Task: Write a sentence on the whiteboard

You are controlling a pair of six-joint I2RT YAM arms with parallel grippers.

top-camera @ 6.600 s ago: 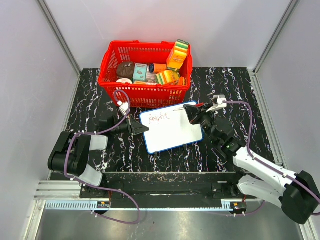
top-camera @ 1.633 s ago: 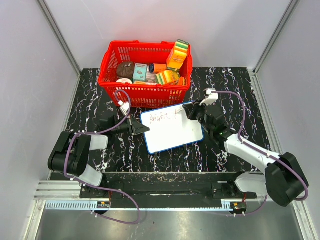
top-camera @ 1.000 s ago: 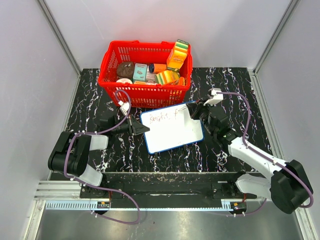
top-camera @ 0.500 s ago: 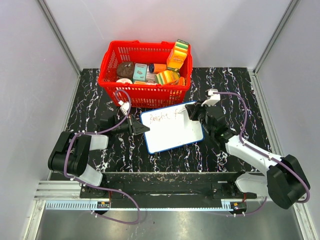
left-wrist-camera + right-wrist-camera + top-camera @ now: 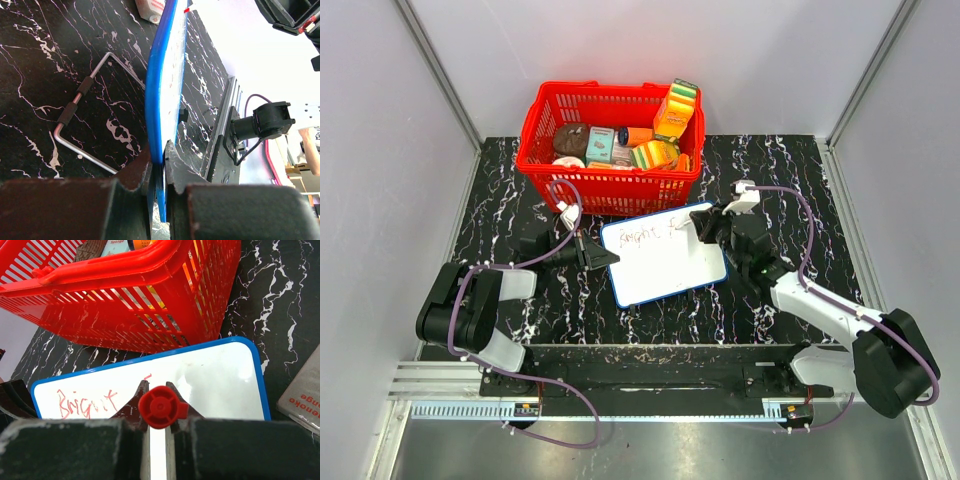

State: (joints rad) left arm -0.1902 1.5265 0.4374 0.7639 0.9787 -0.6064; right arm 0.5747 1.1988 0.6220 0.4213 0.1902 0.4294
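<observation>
The whiteboard [image 5: 665,262], white with a blue frame, lies tilted on the black marbled table in front of the red basket [image 5: 610,140]. My left gripper [image 5: 603,257] is shut on its left edge; the left wrist view shows the blue edge [image 5: 159,75] pinched between the fingers [image 5: 176,165]. My right gripper [image 5: 157,385] is shut on a red marker [image 5: 159,407] pointing down at the board's upper right [image 5: 215,380]. The sentence [image 5: 87,402] reads as one red scrawled word plus a short stroke beside the marker. The marker tip is at the board.
The basket [image 5: 125,290] holds several grocery packs and stands just behind the board. A bent metal wire stand [image 5: 82,95] lies on the table under the board. A grey packet [image 5: 305,395] lies right of the board. Grey walls enclose the table.
My right gripper has shifted slightly left and back over the board's upper right with the marker. A new short red stroke stands after the first word. The left arm has not moved.
</observation>
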